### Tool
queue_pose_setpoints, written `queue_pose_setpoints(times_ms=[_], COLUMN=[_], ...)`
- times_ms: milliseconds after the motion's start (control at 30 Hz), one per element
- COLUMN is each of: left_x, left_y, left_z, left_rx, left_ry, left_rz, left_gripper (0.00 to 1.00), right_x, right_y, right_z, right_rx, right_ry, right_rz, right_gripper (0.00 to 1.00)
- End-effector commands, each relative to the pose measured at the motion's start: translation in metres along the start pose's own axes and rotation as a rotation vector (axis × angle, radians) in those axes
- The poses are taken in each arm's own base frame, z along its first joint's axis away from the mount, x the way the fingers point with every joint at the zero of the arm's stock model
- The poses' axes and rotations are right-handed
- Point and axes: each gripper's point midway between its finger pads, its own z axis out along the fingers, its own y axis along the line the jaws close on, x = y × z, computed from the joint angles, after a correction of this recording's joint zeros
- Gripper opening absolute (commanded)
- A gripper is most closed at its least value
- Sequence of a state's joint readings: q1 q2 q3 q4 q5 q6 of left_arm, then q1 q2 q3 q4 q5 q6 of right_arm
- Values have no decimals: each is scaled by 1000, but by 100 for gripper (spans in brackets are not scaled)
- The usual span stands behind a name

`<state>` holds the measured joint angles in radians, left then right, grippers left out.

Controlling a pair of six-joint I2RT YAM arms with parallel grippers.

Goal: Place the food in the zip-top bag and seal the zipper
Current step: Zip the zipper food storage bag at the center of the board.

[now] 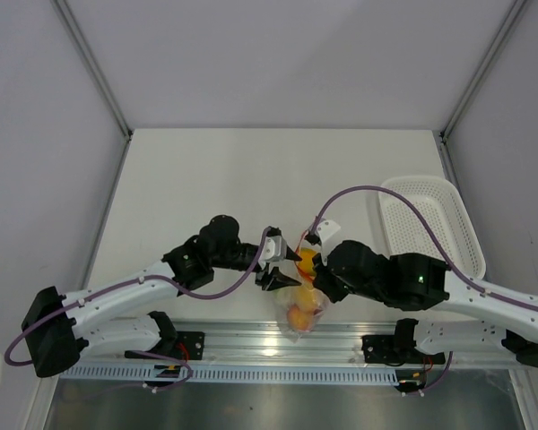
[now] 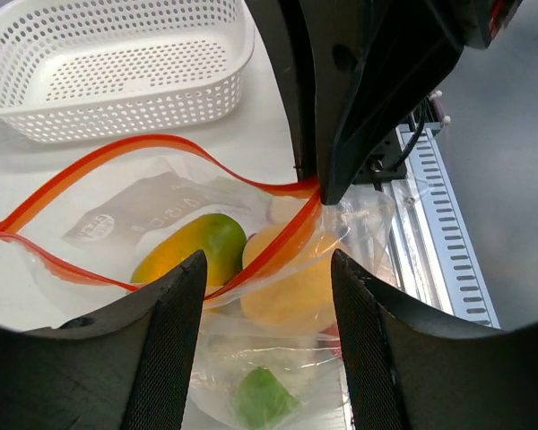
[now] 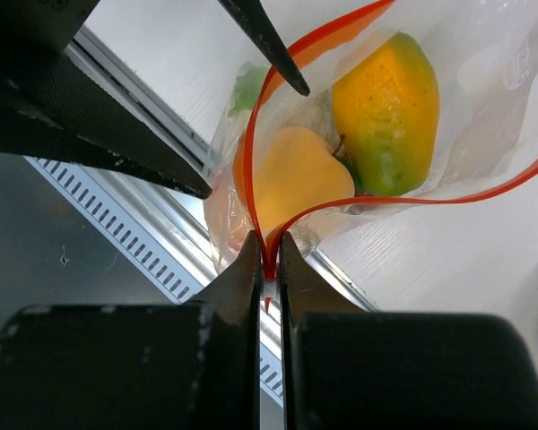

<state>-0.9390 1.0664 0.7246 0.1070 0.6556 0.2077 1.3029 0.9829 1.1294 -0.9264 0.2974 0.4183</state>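
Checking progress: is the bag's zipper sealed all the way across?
No, the zipper gapes, its two red sides bowed far apart.

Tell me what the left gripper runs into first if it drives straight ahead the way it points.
The left gripper would most likely meet the near red zipper strip of the bag, which crosses between its open fingers; fruit sits just behind. Depth is hard to judge.

- The table [image 1: 206, 179] is a plain white top filling the middle of the overhead view, with walls on three sides.
- A white perforated basket [image 1: 428, 224] sits on it at the right, close to the wall.
- A clear zip-top bag [image 1: 303, 312] is at lower centre, over the table's near edge; I cannot tell whether it rests there.
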Motion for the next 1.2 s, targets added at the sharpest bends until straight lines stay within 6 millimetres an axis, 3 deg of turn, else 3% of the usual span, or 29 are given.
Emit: queue_pose_setpoints(times_ms=[0, 133, 600, 700, 733, 767, 967, 1000, 1067, 1167], left_x=[-8, -3, 0, 4, 3, 3, 8, 6, 5, -2], left_y=[-6, -5, -9, -14, -13, -14, -4, 1, 14, 17], left_z=[-1, 2, 16, 18, 19, 19, 15, 13, 7, -3], left_rx=[36, 39, 61, 67, 59, 54, -46, -80, -186, -243], left_ry=[-44, -27, 22, 38, 38, 36, 44, 38, 40, 24], left_rz=[25, 23, 5, 12, 15, 15, -28, -37, -88, -140], left_gripper=[60, 59, 29, 16, 4, 1, 1, 1, 1, 1], right_x=[-8, -5, -7, -8, -8, -8, -7, -7, -8, -9], right_y=[6, 8, 7, 6, 6, 6, 2, 2, 0, 2], right_z=[-3, -1, 0, 0, 0, 0, 1, 2, 1, -1], right_rx=[-38, -51, -59, -58, -56, -58, -29, -23, -4, 4], right_ry=[-41, -34, -43, -46, -48, -48, -43, -38, -29, -18], right_rz=[24, 17, 9, 7, 12, 14, 41, 58, 80, 121], right_gripper=[0, 0, 0, 0, 0, 0, 0, 2, 24, 44])
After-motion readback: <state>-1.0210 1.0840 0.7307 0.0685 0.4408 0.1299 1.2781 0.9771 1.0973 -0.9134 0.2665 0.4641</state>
